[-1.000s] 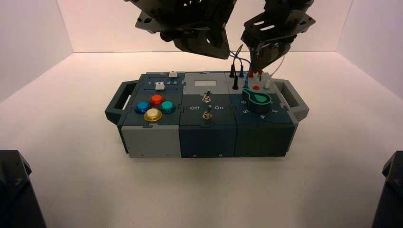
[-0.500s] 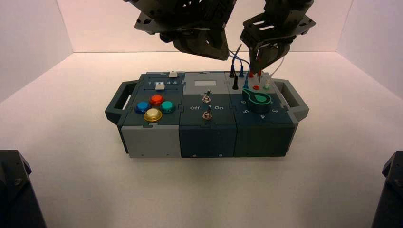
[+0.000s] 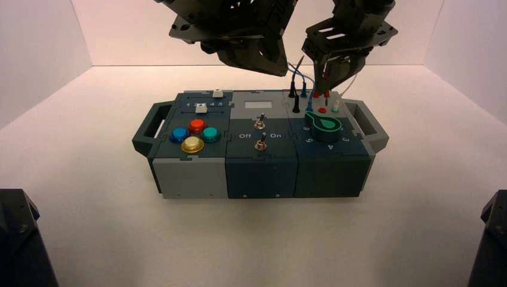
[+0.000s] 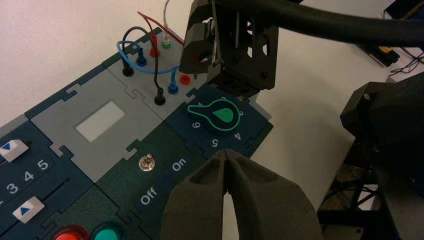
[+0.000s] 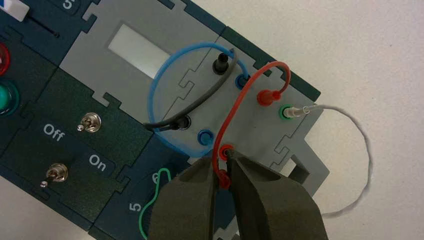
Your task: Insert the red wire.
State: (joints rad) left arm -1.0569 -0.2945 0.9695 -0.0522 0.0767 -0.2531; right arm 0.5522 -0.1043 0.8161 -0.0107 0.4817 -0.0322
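Our right hand, clamped on the red wire's free plug, has barely lowered toward its red socket, so insertion remains unfinished; our left hand waits, together.

red wire plug maybe slightly lower, R gripper

From my remote station I see a plain white floor enclosed by white walls on the left, right and far sides. Warm light washes the far wall. Dark stands sit at both near corners.
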